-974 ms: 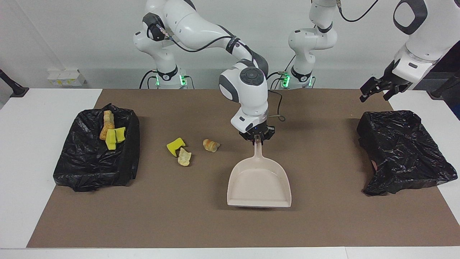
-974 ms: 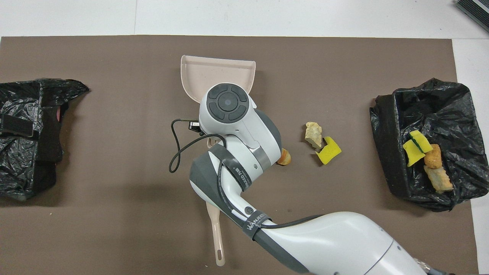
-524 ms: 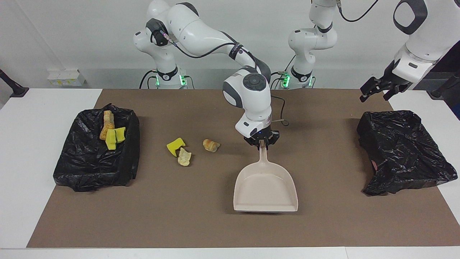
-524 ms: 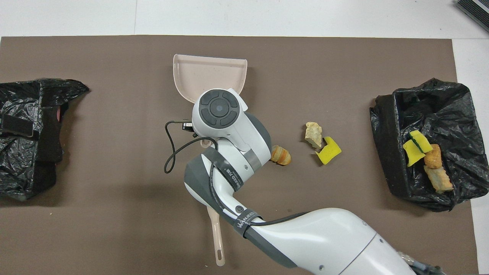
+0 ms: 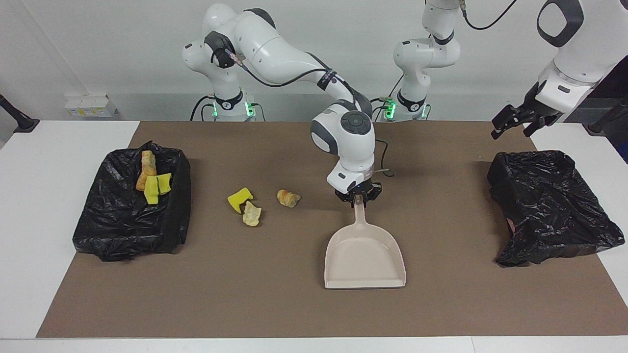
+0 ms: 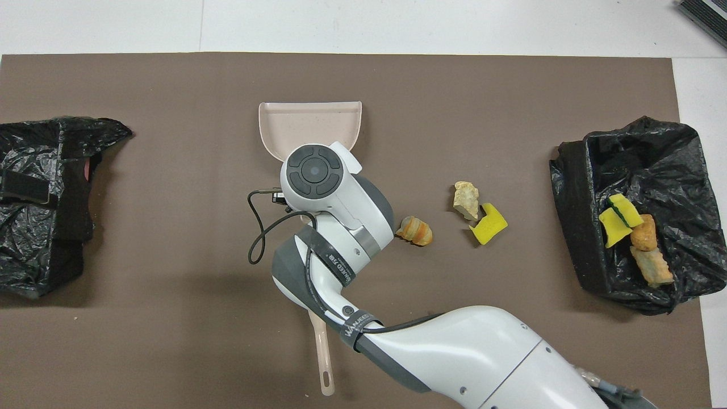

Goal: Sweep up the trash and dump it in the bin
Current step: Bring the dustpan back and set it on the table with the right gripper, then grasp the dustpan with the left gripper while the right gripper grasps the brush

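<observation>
My right gripper [image 5: 359,194] is opening at the end of the beige dustpan's handle. The dustpan [image 5: 364,255] sits low at the mat's middle, mouth away from the robots; it also shows in the overhead view [image 6: 309,122]. Three trash pieces lie on the mat beside it toward the right arm's end: an orange roll [image 5: 288,198] [image 6: 416,231], a pale lump [image 5: 252,214] [image 6: 466,200] and a yellow wedge [image 5: 239,199] [image 6: 488,224]. Several more pieces [image 5: 156,186] [image 6: 630,227] lie in the black-lined bin [image 5: 122,225] [image 6: 653,153]. My left gripper [image 5: 515,122] waits, raised, at the left arm's end.
A crumpled black bag [image 5: 549,206] [image 6: 40,199] lies at the left arm's end of the brown mat. A beige handle [image 6: 322,358] with a hole at its end sticks out from under my right arm, nearer to the robots than the dustpan; its head is hidden.
My right arm has shifted the dustpan a little toward the left arm's end and squared it up. The orange roll is now uncovered in the overhead view. The left arm has not moved.
</observation>
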`<state>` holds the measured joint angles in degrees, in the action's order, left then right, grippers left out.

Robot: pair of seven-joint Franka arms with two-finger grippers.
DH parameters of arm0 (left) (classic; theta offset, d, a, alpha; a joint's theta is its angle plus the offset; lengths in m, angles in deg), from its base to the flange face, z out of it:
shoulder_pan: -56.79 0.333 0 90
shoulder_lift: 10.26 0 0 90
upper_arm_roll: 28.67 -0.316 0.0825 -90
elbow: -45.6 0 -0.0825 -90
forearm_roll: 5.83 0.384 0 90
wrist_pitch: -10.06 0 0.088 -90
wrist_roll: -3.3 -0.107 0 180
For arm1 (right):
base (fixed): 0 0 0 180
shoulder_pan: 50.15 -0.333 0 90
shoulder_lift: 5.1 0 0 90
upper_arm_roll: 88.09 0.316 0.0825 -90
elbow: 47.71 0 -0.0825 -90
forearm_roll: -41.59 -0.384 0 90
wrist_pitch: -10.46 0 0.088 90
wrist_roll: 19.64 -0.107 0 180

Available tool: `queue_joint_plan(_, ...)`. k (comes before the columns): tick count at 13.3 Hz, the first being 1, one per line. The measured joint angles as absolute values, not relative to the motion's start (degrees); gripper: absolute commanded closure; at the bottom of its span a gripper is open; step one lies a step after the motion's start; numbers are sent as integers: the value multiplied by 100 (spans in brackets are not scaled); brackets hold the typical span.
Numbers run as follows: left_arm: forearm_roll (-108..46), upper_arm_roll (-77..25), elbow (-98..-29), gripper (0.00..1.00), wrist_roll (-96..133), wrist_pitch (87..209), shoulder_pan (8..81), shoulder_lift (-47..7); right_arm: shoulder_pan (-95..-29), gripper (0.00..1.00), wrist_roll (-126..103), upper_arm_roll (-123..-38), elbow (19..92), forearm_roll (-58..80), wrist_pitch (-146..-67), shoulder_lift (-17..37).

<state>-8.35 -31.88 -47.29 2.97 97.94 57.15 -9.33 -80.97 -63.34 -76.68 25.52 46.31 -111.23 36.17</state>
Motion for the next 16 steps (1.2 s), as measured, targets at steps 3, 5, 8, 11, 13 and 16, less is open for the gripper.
queue_joint_plan(3,-835,-3188,-4729,0,297,9794,5715,-933,-8033,0,-6330,-7666,2545,4642,-10986,3342)
queue_joint_plan(5,-835,-3188,-4729,0,297,9794,5715,-933,-8000,0,-6276,-7663,2608,4642,-10430,2917)
queue_joint_plan(8,-835,-3188,-4729,0,297,9794,5715,-933,-8008,0,-5986,-7583,3081,4442,-9764,2103)
queue_joint_plan(11,-835,-3188,-4729,0,297,9794,5715,-933,-8255,0,-5986,-7449,4483,3781,-9847,1109)
queue_joint_plan(13,-835,-3188,-4729,0,297,9794,5715,-933,-8504,0,-5989,-7434,5646,3479,-10502,560)
queue_joint_plan(16,-835,-3167,-4723,0,297,9798,5705,-932,-9099,0,-6061,-7427,7246,3378,-11925,301)
